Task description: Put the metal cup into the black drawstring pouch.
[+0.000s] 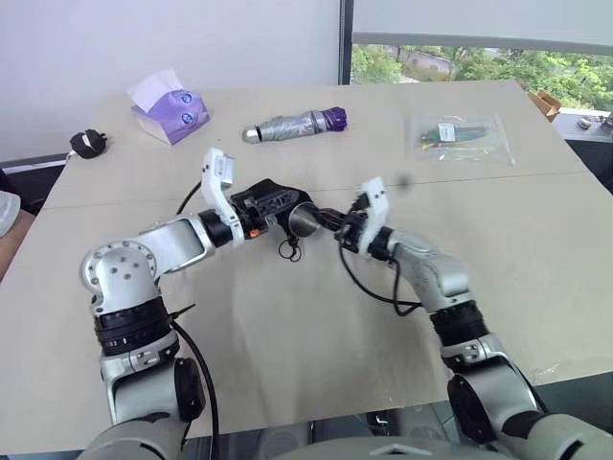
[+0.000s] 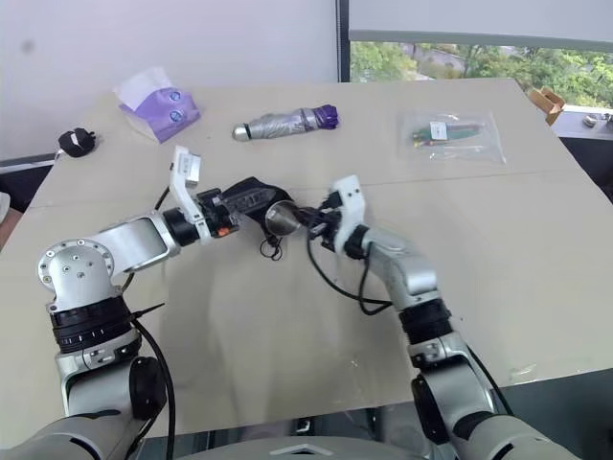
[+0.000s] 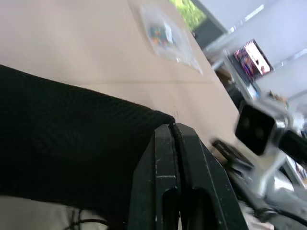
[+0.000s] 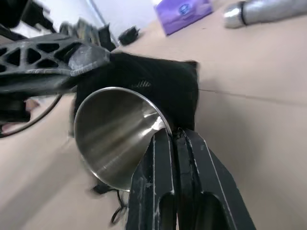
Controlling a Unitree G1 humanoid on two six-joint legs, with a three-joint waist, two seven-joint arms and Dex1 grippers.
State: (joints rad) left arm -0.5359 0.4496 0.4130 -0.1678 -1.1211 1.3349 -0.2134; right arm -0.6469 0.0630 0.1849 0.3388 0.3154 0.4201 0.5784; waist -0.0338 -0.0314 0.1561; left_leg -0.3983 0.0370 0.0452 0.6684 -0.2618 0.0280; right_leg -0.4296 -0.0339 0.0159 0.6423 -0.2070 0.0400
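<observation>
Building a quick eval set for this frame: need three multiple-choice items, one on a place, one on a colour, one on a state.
1. Where is the folded umbrella?
A. at the table's near edge
B. beyond both grippers on the table
C. inside the pouch

2. What colour is the tissue box?
A. purple
B. green
C. red

3. What does the right gripper hold?
A. nothing, jaws wide
B. the plug adapter
C. the metal cup by its rim

Answers: 1 B, it lies behind the arms in the head views. 2 A, its sides show purple. 3 C, the wrist view shows the fingers pinching the rim, in front of the black drawstring pouch held by the left gripper.
</observation>
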